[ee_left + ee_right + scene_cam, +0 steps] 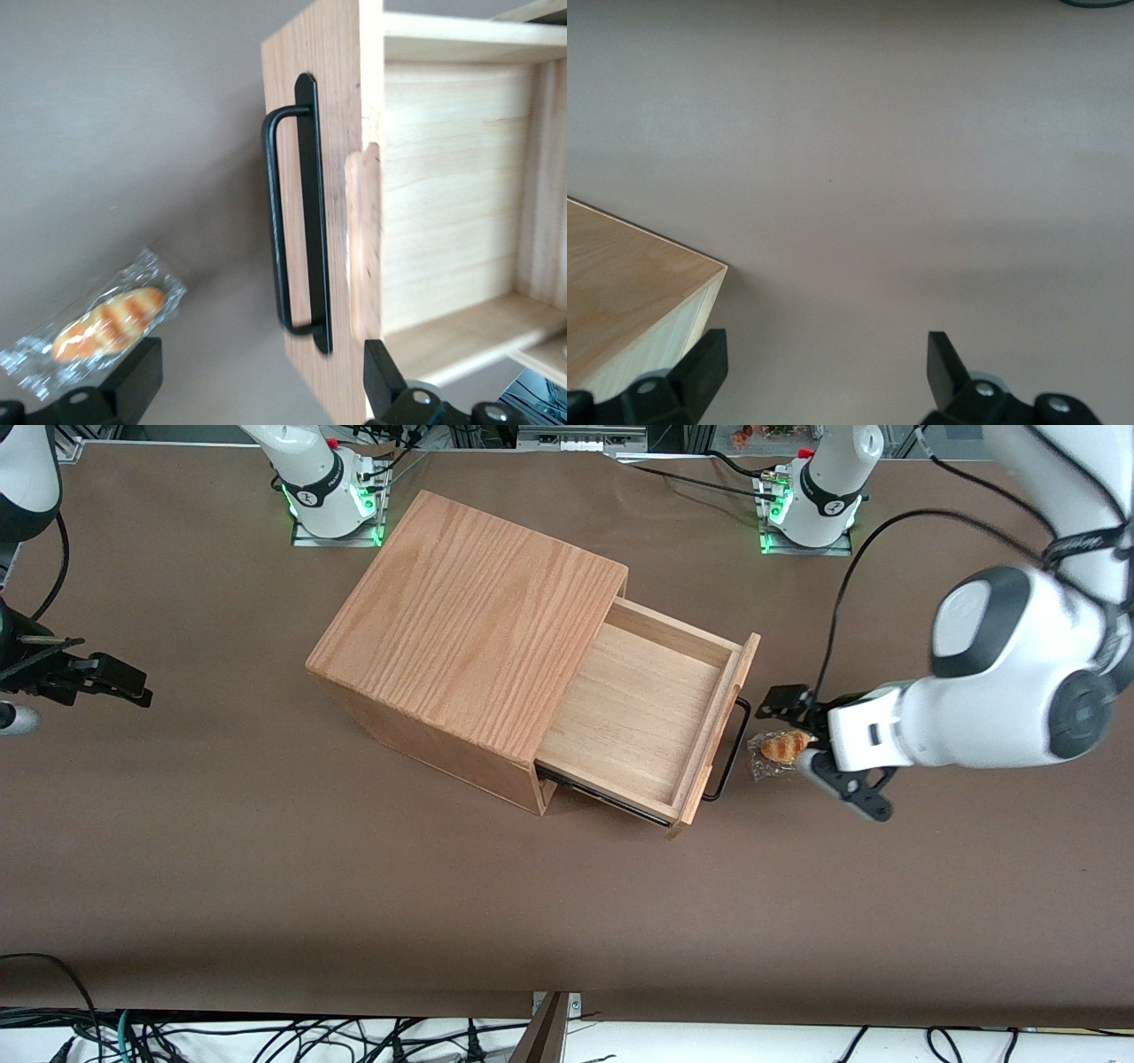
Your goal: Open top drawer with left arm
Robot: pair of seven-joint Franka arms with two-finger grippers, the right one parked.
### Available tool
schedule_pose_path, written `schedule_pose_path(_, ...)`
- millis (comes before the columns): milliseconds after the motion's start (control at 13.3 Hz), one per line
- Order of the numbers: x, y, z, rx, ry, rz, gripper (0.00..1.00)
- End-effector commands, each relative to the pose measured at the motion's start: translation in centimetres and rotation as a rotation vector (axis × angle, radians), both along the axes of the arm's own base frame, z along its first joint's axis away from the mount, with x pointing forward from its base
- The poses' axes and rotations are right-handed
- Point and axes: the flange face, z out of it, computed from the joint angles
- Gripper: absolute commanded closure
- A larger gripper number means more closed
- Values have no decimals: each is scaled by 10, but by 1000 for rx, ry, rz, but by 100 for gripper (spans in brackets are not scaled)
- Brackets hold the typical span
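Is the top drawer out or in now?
Out: the top drawer projects from the cabinet, bare bottom exposed. The open gripper is off its handle.

Hand [797,735] spread above wrapped pastry [780,747], in front of top drawer [651,722].

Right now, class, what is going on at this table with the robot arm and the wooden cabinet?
The top drawer of the oak cabinet stands pulled well out, its inside empty. The left arm has its gripper in front of the drawer, apart from the black bar handle, jaws open and holding nothing. A wrapped bread roll lies on the brown table just under the gripper. The opening looks done.
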Motion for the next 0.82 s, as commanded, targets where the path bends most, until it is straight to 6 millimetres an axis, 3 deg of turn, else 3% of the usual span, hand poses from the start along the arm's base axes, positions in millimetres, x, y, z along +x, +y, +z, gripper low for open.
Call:
schedule_pose_path(0,-12,49,50,52,-48,26,0)
schedule_pose_path(150,-24,60,76,161,-100,30,0)
schedule_pose_path(375,-33,73,87,246,-89,88,0)
schedule_pose_path(525,-39,70,88,324,-73,140,0)
schedule_pose_path(675,-59,49,88,385,-108,139,0)
schedule_pose_path(750,-60,70,90,386,-128,190,0)
